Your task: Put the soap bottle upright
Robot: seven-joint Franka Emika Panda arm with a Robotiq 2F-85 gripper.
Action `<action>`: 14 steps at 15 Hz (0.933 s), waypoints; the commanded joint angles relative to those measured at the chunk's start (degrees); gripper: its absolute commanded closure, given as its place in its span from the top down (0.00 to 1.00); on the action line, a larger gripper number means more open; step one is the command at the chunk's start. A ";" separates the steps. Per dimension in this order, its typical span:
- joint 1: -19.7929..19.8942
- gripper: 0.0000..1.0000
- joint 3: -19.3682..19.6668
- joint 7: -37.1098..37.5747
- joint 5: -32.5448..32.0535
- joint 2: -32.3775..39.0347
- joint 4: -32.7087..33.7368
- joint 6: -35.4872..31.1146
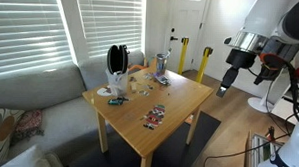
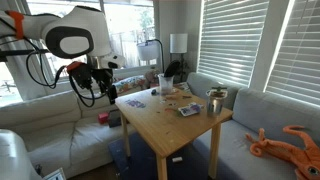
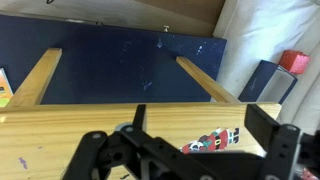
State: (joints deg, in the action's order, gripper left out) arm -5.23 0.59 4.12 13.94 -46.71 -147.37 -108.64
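The soap bottle (image 1: 162,81) seems to be the small dark thing lying on the wooden table (image 1: 179,100) beside the taller grey cylindrical container (image 1: 161,64); it is too small to make out clearly. It may also show in an exterior view (image 2: 155,93). It is out of the wrist view. My gripper (image 1: 223,89) hangs in the air off the table's side, apart from the bottle, and also shows in an exterior view (image 2: 106,97). In the wrist view my gripper (image 3: 200,120) is open and empty above the table edge.
A Santa-patterned packet (image 3: 215,140) lies on the table near its edge, below my fingers. A black oval case in a translucent tub, a grey cup (image 1: 109,90) and small items sit at the far end. A grey sofa (image 1: 39,100) borders the table. A dark rug (image 3: 130,65) lies beneath.
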 commanded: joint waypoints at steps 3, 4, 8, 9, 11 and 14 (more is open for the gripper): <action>1.10 1.00 -0.71 -1.98 -1.01 0.56 1.05 0.42; 2.00 1.00 -1.53 -4.59 -5.74 1.44 2.01 0.41; 5.53 1.00 1.12 -11.72 -19.14 10.04 8.72 1.93; 6.29 1.00 1.22 -12.84 -22.30 12.85 10.51 1.01; 6.91 1.00 0.63 -14.34 -27.72 18.29 13.84 -0.84; 6.29 1.00 -0.82 -15.73 -34.40 26.26 18.33 -4.15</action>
State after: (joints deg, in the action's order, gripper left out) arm 1.21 1.63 -9.95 -15.01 -29.43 -135.26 -111.16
